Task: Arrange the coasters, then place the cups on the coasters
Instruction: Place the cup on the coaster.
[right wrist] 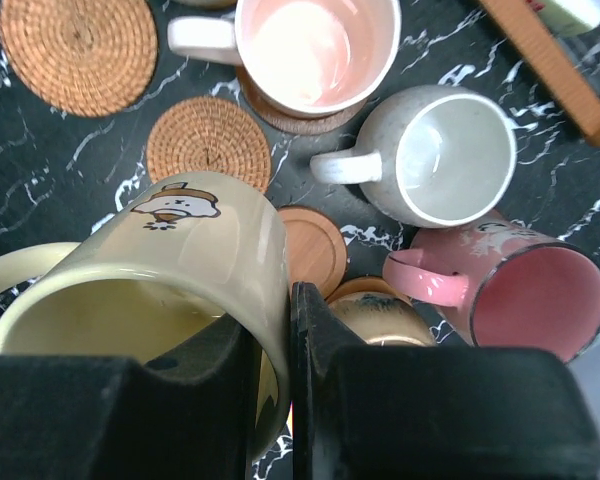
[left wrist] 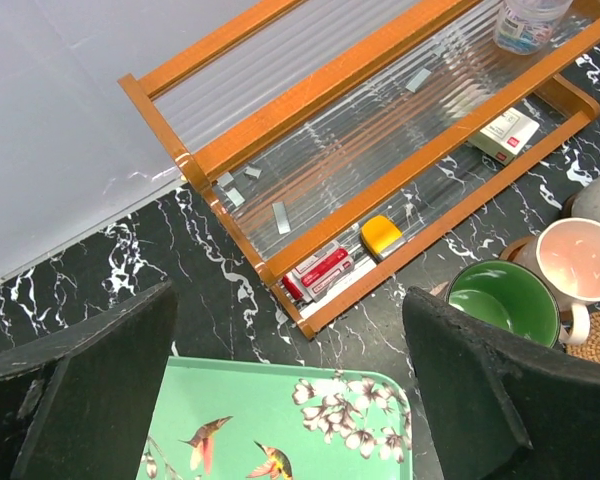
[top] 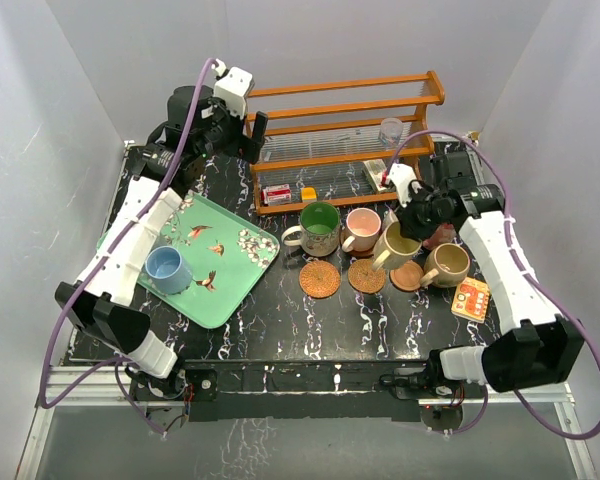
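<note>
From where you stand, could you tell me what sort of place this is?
Likely a lab test cell: bare white walls box in a black marbled table carrying two robot arms and mugs.

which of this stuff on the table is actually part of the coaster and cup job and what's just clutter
Job: green mug, pink-lined mug, cream mug in the right gripper, tan mug, light blue mug, speckled mug, pink mug, left woven coaster, right woven coaster, smooth coaster.
Lying about: wooden rack, glass tumbler, bird tray, orange card, red box.
</note>
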`<action>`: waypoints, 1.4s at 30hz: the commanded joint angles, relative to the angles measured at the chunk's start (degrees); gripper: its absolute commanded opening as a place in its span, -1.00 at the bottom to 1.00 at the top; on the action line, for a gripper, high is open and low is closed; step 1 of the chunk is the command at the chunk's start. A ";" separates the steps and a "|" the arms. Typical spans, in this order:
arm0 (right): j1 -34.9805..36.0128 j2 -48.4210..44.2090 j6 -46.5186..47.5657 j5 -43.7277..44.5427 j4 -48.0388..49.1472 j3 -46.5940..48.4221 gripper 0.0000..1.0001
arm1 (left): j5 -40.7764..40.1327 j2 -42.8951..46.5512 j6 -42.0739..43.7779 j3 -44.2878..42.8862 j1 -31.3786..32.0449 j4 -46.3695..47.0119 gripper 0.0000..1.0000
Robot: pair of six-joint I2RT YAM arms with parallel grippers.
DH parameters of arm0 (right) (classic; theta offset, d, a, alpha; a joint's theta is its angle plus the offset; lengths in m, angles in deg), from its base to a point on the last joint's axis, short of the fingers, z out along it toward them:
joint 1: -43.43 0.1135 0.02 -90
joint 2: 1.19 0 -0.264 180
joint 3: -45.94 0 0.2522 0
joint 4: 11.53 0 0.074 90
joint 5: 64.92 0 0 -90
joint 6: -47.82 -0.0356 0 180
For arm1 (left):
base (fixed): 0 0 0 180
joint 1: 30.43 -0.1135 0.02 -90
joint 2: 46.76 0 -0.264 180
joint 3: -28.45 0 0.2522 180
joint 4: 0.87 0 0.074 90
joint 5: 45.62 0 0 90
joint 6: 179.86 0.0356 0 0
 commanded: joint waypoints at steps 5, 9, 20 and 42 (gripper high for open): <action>-0.38 4.81 9.99 -1.32 2.84 -2.76 -1.00 | 5.70 4.10 -1.12 2.05 -2.25 0.42 0.90; -0.48 7.49 12.59 -0.27 3.05 -3.19 -1.00 | 7.69 4.61 -1.30 2.69 -3.12 0.42 0.94; -3.03 10.36 19.11 0.32 6.78 -7.87 -1.00 | 9.08 5.58 -1.49 4.35 -4.55 0.85 0.97; -6.33 11.86 23.30 0.43 12.69 -13.03 -1.00 | 11.37 5.01 -2.10 4.72 -6.43 1.03 0.97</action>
